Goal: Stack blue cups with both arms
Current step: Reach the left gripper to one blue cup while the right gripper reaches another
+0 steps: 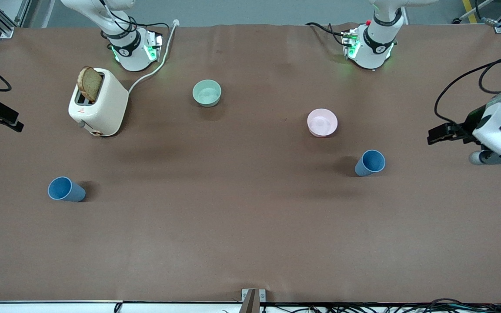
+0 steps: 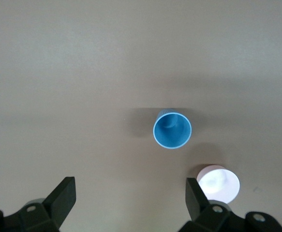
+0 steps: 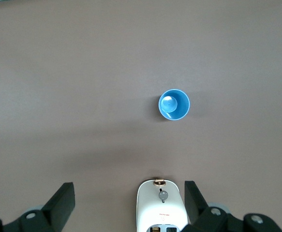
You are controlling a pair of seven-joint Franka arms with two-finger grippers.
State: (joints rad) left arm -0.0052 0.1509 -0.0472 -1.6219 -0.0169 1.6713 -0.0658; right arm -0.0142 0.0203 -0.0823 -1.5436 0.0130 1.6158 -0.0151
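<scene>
Two blue cups stand upright on the brown table, far apart. One cup [image 1: 370, 163] is toward the left arm's end, a little nearer the front camera than the pink bowl [image 1: 322, 122]. It shows in the left wrist view [image 2: 172, 130]. The other cup [image 1: 65, 189] is toward the right arm's end, nearer the front camera than the toaster. It shows in the right wrist view [image 3: 174, 104]. My left gripper [image 2: 130, 198] is open and empty, high over the table's end [image 1: 496, 157]. My right gripper [image 3: 129, 200] is open and empty, high over the toaster's end of the table.
A white toaster [image 1: 98, 102] with a slice of bread stands near the right arm's base, its cord running to the table's back edge. A mint-green bowl [image 1: 207, 92] sits mid-table toward the bases. The pink bowl also shows in the left wrist view [image 2: 219, 183], and the toaster in the right wrist view [image 3: 162, 205].
</scene>
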